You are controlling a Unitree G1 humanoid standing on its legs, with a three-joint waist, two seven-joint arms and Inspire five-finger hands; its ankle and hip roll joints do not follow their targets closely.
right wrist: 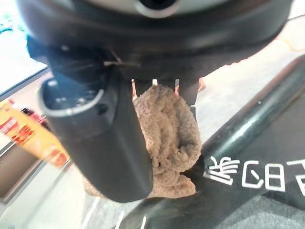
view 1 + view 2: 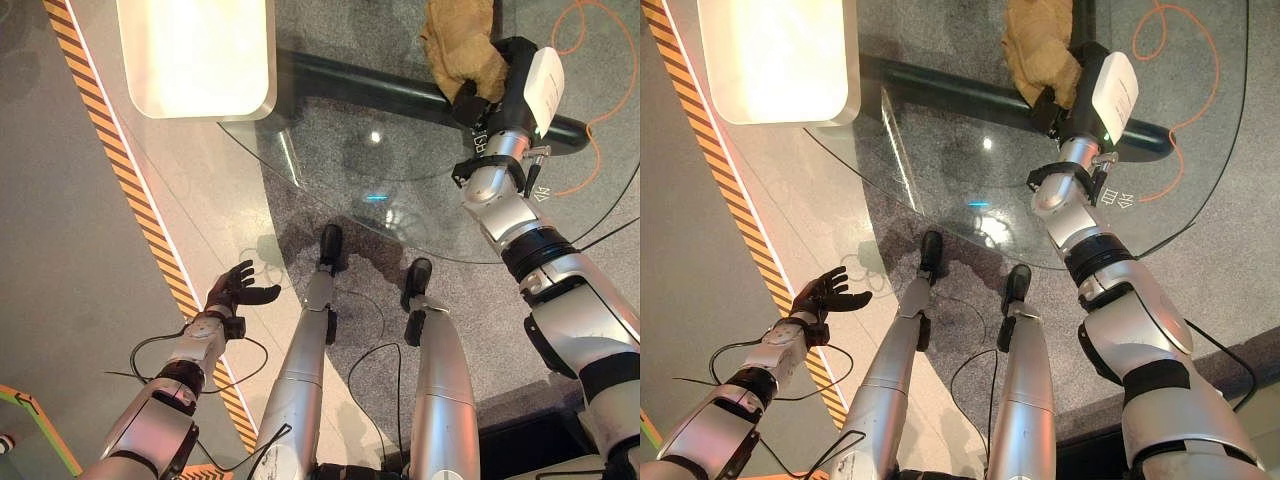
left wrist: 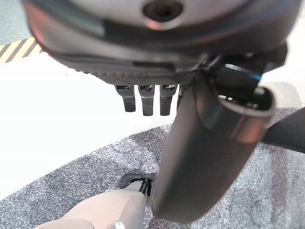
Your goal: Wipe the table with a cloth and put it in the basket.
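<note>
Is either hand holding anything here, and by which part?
The right hand grips the bunched tan fluffy cloth by its near end, over the round glass table. The left hand is open, holding nothing.

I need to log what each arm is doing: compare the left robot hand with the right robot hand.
The left robot hand is open with spread fingers and holds nothing; the right robot hand is shut on the tan cloth. The left hangs low over the floor beside the striped tape; the right reaches out over the glass table. Both are dark hands on silver-grey arms.
</note>
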